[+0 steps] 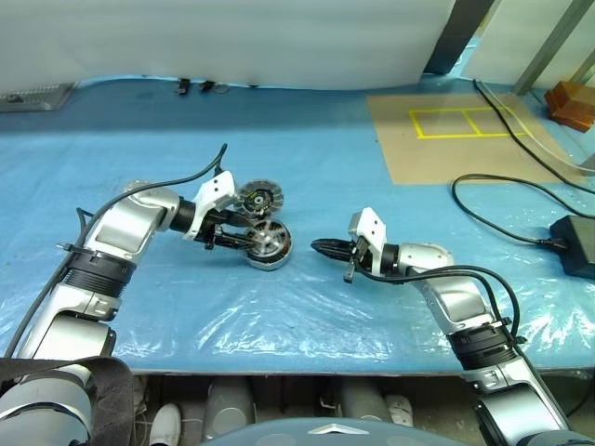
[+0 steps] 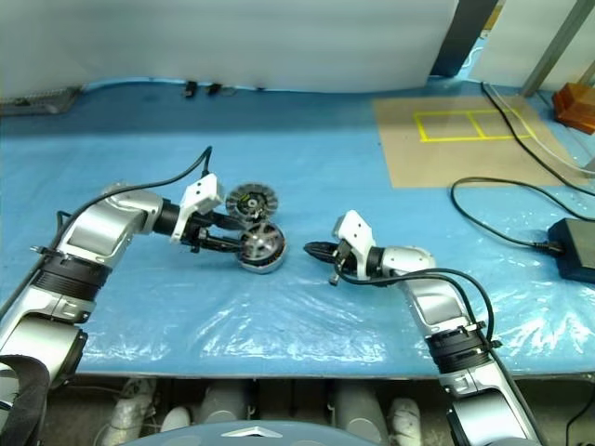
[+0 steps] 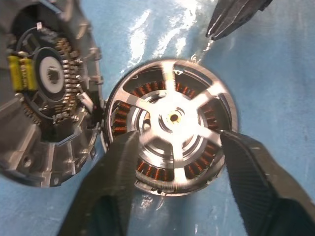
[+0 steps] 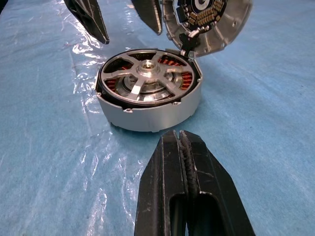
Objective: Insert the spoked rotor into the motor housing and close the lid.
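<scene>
**Rotor seated, lid still open**

I see the spoked rotor (image 4: 147, 81) sitting inside the motor housing (image 4: 152, 112), copper windings visible between the spokes. My left gripper (image 3: 174, 162) is spread, fingers either side of the housing and apart from it in the right wrist view. The hinged lid (image 3: 47, 93) stands just beside that claw. Right gripper (image 4: 181, 147) is pinched closed, empty, pointing at the housing from nearby.

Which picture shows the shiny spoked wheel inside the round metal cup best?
The left wrist view: the silver spoked rotor faces the camera, copper windings visible between spokes. The right wrist view shows it slanted; the eye views show it small.
</scene>
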You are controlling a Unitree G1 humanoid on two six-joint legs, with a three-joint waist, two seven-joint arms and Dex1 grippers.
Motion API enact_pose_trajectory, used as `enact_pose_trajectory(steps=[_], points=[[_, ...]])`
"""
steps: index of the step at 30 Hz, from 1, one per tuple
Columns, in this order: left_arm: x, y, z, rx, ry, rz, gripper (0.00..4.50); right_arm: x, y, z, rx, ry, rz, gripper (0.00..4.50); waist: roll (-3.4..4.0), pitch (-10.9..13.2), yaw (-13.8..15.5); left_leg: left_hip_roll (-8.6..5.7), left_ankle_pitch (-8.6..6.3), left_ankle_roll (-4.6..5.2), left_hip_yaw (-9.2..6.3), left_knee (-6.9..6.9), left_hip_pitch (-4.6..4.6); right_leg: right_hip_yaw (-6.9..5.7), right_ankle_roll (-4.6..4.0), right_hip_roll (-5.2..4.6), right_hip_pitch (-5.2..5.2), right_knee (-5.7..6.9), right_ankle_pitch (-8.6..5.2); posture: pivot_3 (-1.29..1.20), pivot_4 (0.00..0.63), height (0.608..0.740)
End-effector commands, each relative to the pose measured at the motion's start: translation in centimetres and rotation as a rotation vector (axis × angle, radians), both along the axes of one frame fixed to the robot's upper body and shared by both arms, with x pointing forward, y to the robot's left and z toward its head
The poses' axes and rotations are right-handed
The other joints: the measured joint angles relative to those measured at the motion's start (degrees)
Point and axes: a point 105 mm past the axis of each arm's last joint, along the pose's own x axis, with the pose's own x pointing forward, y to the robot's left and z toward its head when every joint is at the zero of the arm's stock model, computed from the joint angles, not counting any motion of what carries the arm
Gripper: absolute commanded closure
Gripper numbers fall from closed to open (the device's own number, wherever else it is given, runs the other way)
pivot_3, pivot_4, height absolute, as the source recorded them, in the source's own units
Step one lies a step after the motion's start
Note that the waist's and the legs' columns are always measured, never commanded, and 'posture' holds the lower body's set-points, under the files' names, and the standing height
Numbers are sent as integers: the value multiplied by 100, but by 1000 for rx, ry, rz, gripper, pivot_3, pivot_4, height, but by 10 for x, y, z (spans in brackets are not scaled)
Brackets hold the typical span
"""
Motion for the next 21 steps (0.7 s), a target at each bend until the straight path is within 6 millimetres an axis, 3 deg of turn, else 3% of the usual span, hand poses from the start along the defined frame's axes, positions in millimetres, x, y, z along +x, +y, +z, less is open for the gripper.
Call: enact_pose_trajectory(steps=[1,5,7,14,16,18,21], points=[[2,-2,27,-64,-61,-2,1313,-1,3,4,10,-26,16,4500,0,0,-2,0,0,0,0,0,0,0,0,0,0,0,0,0,150,740],[0,-5,40,-143,-69,12,1313,-1,5,5,15,-28,18,4500,0,0,-6,1,0,0,0,-1,-1,0,0,0,0,0,0,0,150,740],[-6,-6,43,-191,-54,14,1922,-1,5,6,20,-34,17,4500,0,1,-8,0,0,0,0,-1,-1,0,0,0,0,0,0,0,150,740],[-28,1,24,-261,-4,90,4357,4,7,12,48,-70,3,4500,7,6,-20,4,-1,0,3,-4,0,-2,-1,2,-3,-2,-2,0,150,740],[-31,-5,19,-298,-22,117,4472,6,8,15,59,-75,2,4500,7,7,-16,3,-1,0,2,0,2,-4,0,1,-5,-2,-1,0,150,740],[-18,-10,24,-338,-134,194,4472,7,10,16,67,-73,10,4500,7,7,27,0,-1,1,0,3,1,-5,0,-3,-4,-3,-1,0,150,740],[-16,-21,27,-391,-171,200,4472,6,11,15,62,-69,24,4500,4,8,42,-3,-1,3,-3,9,-2,-7,1,-5,-4,-2,0,0,150,740]])
